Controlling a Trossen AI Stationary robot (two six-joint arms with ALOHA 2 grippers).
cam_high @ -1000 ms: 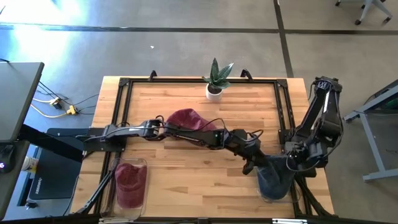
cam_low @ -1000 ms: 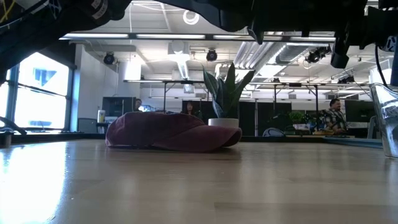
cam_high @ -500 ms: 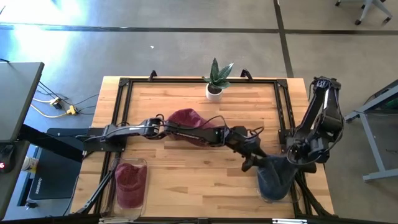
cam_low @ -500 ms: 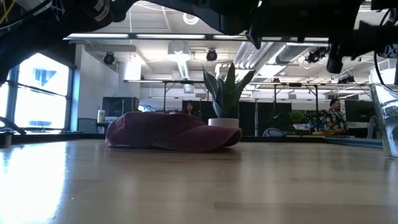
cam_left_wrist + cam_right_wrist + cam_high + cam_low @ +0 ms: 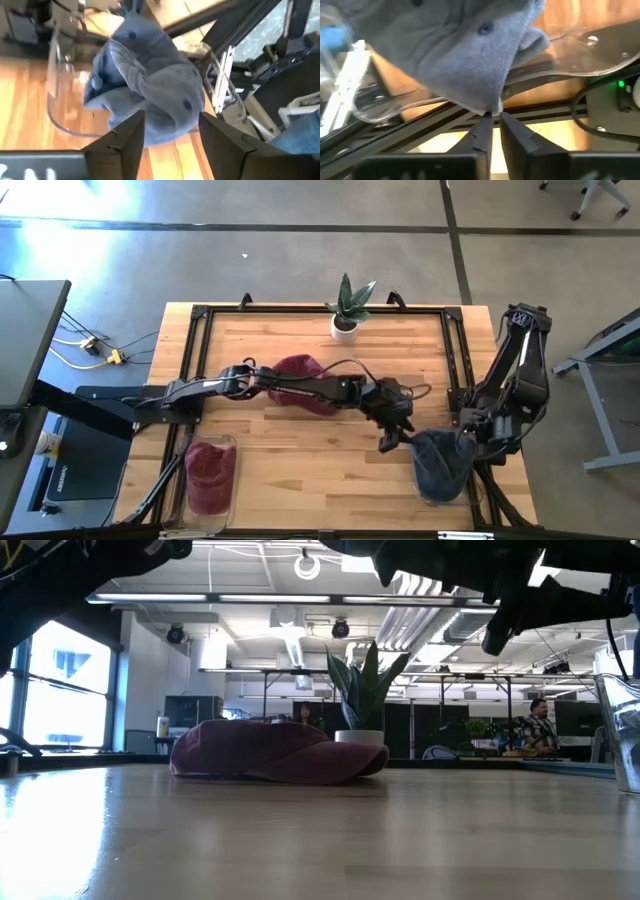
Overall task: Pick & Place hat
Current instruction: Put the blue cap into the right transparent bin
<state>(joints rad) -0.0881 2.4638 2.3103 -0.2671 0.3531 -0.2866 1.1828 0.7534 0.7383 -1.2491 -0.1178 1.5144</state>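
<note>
High view — clear bin (image 5: 441, 492) holds blue hat (image 5: 440, 460); another (image 5: 208, 502) — maroon hat (image 5: 208, 470).

Three hats (image 5: 302, 372), two clear bins (image 5: 209, 473), one potted plant (image 5: 347, 308).

A blue-grey fleece hat (image 5: 441, 460) sits crumpled at the lower right of the high view, bulging up out of a clear container (image 5: 432, 492) at the desk's front right edge. A maroon hat (image 5: 303, 378) lies flat at mid-desk. A third, dark red hat (image 5: 208, 472) fills a clear bin at lower left
</note>
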